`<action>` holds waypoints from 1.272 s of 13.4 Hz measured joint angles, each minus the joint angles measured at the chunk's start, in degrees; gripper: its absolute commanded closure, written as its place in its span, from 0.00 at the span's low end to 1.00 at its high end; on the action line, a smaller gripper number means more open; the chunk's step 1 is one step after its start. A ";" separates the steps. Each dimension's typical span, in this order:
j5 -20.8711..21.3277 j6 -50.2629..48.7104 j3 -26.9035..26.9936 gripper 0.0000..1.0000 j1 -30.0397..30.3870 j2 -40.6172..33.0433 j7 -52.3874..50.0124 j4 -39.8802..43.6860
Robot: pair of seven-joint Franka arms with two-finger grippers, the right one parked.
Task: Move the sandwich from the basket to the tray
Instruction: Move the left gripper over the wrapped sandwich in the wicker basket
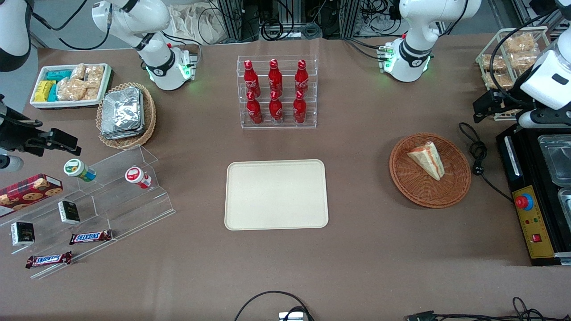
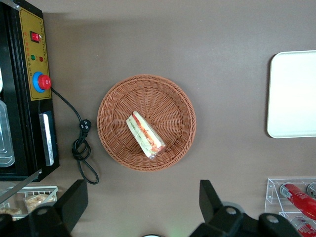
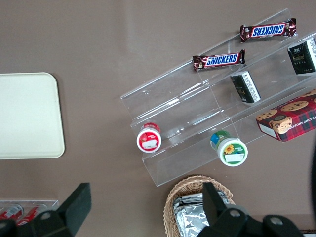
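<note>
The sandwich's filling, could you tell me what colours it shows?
Red, orange and green layers in the sandwich, clearest in the left wrist view.

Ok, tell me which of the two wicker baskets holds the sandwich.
The reddish-brown basket toward the working arm's end, below the open gripper, holds the sandwich. The lighter tan basket holds silver foil packs.

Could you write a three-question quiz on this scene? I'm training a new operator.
1. True or false: the sandwich lies in the basket.
2. Does the tray hold anything?
3. The gripper is: A) open above the table beside the basket, B) shut on the sandwich, C) resting on the tray.

Key: 1 true; 2 no, nothing; 3 A.
</note>
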 measured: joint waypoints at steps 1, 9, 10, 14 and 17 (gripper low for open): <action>0.00 -0.09 0.00 0.00 0.00 0.00 0.00 0.00; 0.00 -0.77 0.00 0.00 0.00 0.59 -12.19 -2.15; -0.01 0.28 -0.01 0.00 -0.01 0.57 -15.27 -3.99; -0.10 12.00 -0.05 0.00 -0.04 -2.32 -27.00 -18.49; -0.16 20.65 -0.02 0.00 -0.04 -5.24 -31.64 -29.55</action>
